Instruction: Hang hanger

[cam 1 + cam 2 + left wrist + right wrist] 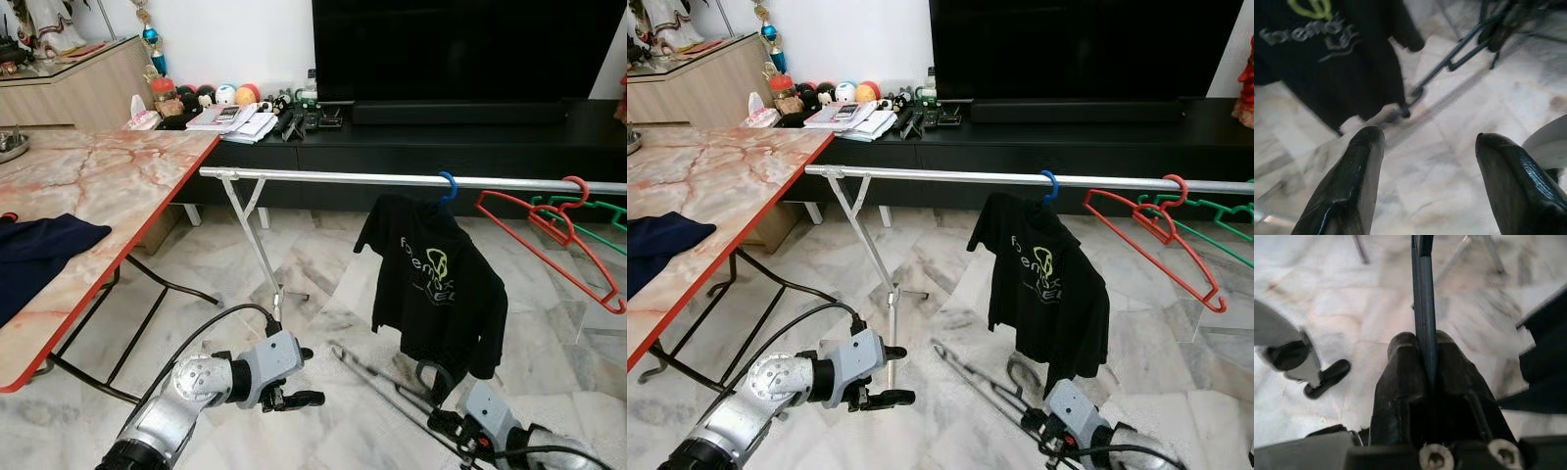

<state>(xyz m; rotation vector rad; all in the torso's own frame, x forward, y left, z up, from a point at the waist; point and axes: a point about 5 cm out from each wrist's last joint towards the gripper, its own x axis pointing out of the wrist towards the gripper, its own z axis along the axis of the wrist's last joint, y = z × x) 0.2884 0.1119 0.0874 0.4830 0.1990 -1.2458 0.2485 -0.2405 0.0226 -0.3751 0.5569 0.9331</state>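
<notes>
The floor point(323, 264) is pale marble tile. A metal rail point(333, 177) runs across the room on a folding stand, in front of a long black TV cabinet point(470, 147) with a dark screen above it. On the robot's left stands a marble-pattern table point(88, 196) with a red edge; a dark blue cloth point(39, 255) lies near its front edge. On the rail hang a black T-shirt point(436, 284) on a blue hook, then a red hanger point(554, 230) and a green hanger point(598, 211) near the rail's right end.

The right gripper point(1425, 377) is well above the floor, in front of the T-shirt. Its wrist view shows the fingers pressed together on a thin dark hanger point(1422, 308); in the head views this hanger point(392, 387) points toward the rail's stand, and its shape is a bit hard to read. The left gripper point(1425, 161) hovers over the floor with its fingers wide apart and nothing between them.
</notes>
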